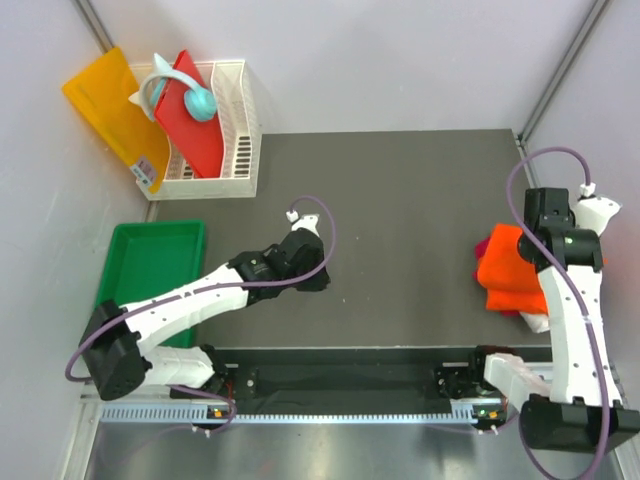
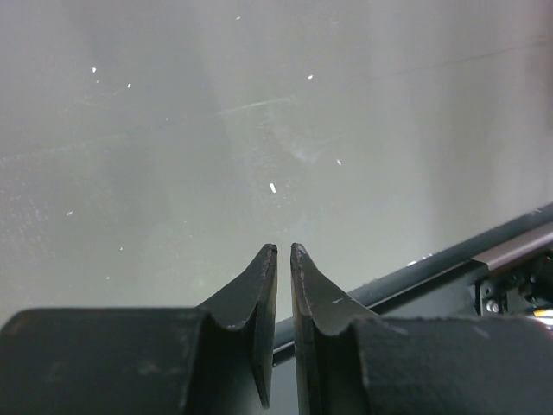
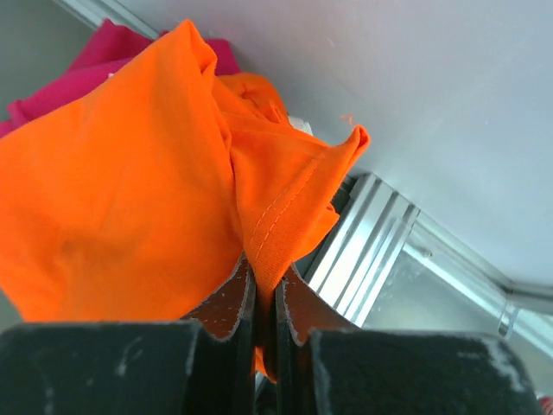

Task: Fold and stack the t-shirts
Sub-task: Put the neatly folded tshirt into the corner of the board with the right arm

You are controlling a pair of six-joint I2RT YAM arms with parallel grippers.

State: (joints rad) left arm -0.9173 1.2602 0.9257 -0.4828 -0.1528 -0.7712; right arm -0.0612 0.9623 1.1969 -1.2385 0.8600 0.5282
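Note:
A heap of bright orange t-shirts (image 1: 510,270) lies at the table's right edge, with a magenta-pink t-shirt (image 1: 481,247) showing at its left side. My right gripper (image 3: 263,277) is shut on a hemmed fold of an orange t-shirt (image 3: 130,190); the pink shirt (image 3: 86,65) shows behind it. In the top view the right wrist (image 1: 560,235) sits over the heap. My left gripper (image 2: 283,251) is shut and empty over bare table; in the top view it is near the table's middle (image 1: 318,278), far from the shirts.
A white rack (image 1: 235,130) at the back left holds a red board (image 1: 190,115) with a teal object on it; a yellow-orange sheet (image 1: 110,110) leans beside it. A green tray (image 1: 150,260) lies at the left. An aluminium frame rail (image 3: 371,251) runs close by the shirts.

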